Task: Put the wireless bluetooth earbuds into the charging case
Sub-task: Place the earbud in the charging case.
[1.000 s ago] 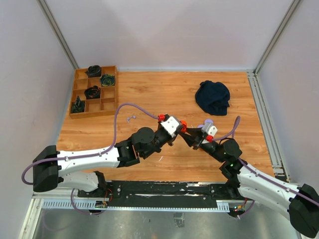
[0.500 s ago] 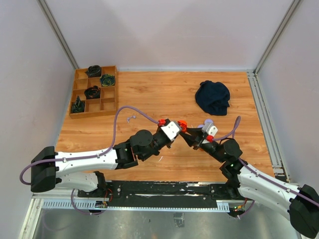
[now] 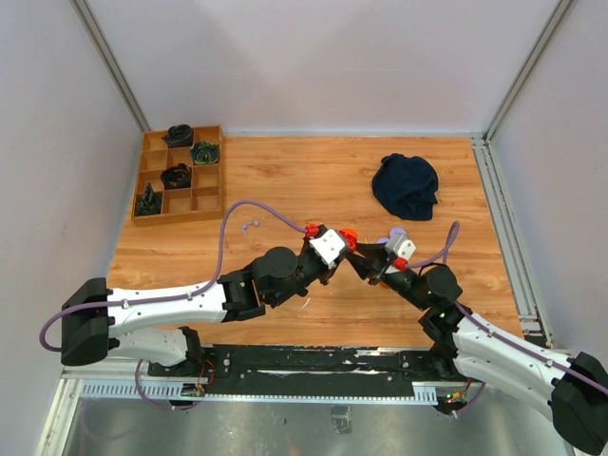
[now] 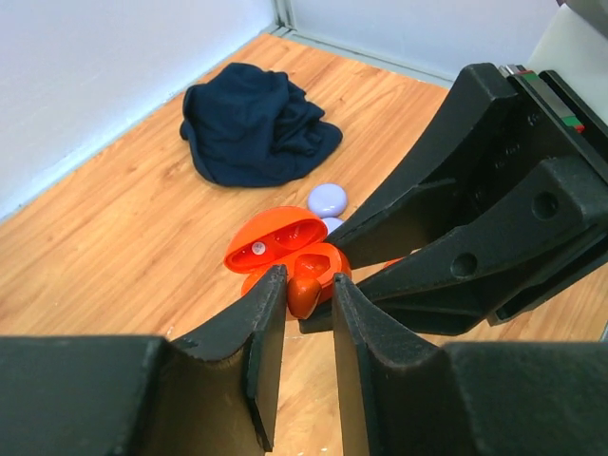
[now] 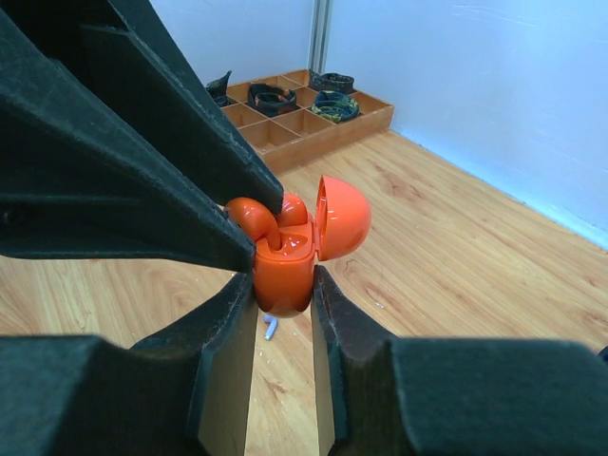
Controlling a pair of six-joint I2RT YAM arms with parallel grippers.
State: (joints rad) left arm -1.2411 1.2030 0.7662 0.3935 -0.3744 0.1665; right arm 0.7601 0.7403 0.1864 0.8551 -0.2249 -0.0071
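Holding the orange charging case up with an earbud right at its mouth

From the top view, both our arms meet just in front of the middle of the wooden counter [image 3: 285, 180]. Our right gripper [image 5: 283, 281] is clamped tight on the body of the orange-red charging case [image 5: 283, 261], one finger on each side. It holds the case upright, lifted off the counter. The lid [image 5: 342, 217] is flipped open on the side facing away from the left arm.

Our left gripper [image 4: 305, 282] comes in from the other side with its jaws just a narrow slit apart. An orange-red earbud [image 4: 304, 296] sits between its fingertips, right at the open top of the case and touching it. We honestly can't tell whether the pads are pressing on the earbud or just flanking it. The right wrist view shows a second rounded orange lump inside the case near the lid, but we can't say what it is.

Other stuff we can see:
- Some tiny pale lilac earbuds [image 3: 250, 226] lie on the counter left of the grippers, well apart from the case.
- A round lilac puck [image 4: 329, 199] lies just to the right of the case, near the right arm.
- A crumpled dark blue cloth [image 3: 406, 186] sits toward the far right.
- A wooden divider tray [image 3: 178, 219] with dark bundles in some compartments sits in the far left corner.
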